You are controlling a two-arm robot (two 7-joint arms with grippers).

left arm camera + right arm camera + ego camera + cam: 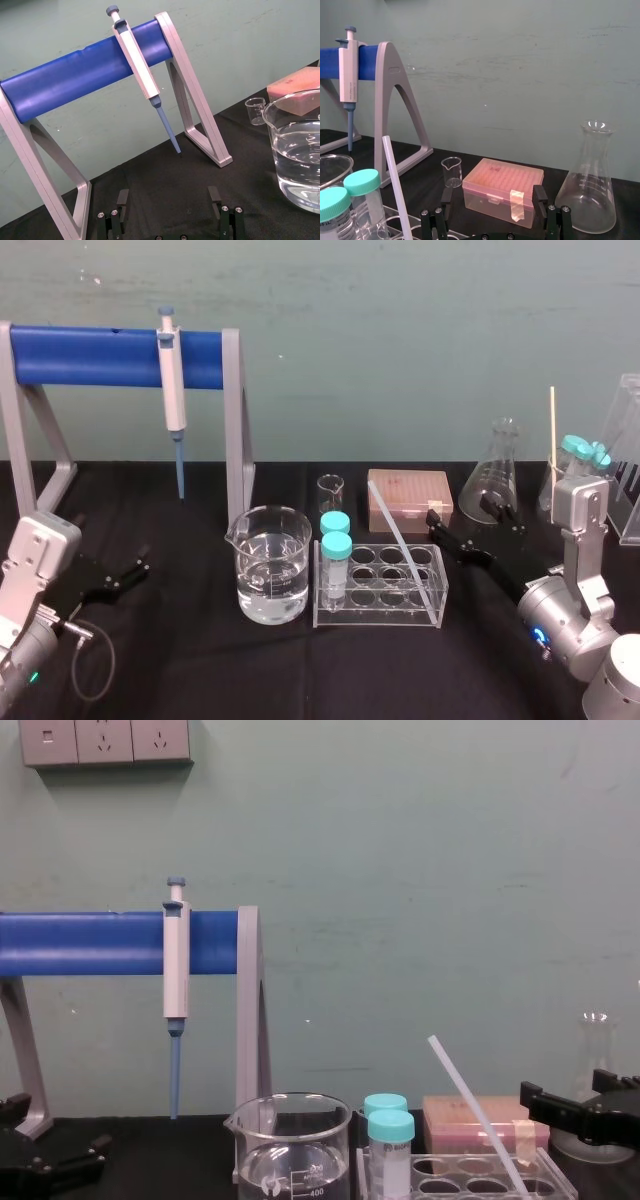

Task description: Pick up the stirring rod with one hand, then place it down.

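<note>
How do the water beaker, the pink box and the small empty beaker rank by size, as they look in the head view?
1. water beaker, though it stands nearest the camera, which may flatter it.
2. pink box.
3. small empty beaker, clearly the smallest.

The thin, translucent whitish stirring rod (405, 552) looks smooth and glass-like. The round clear glass beaker (272, 575) and the clear plastic tube rack (380, 618) are glossy. The black cloth table cover (190, 660) is matt, and the blue bar (100, 343) on the grey plastic stand (237, 410) has a dull sheen.
</note>
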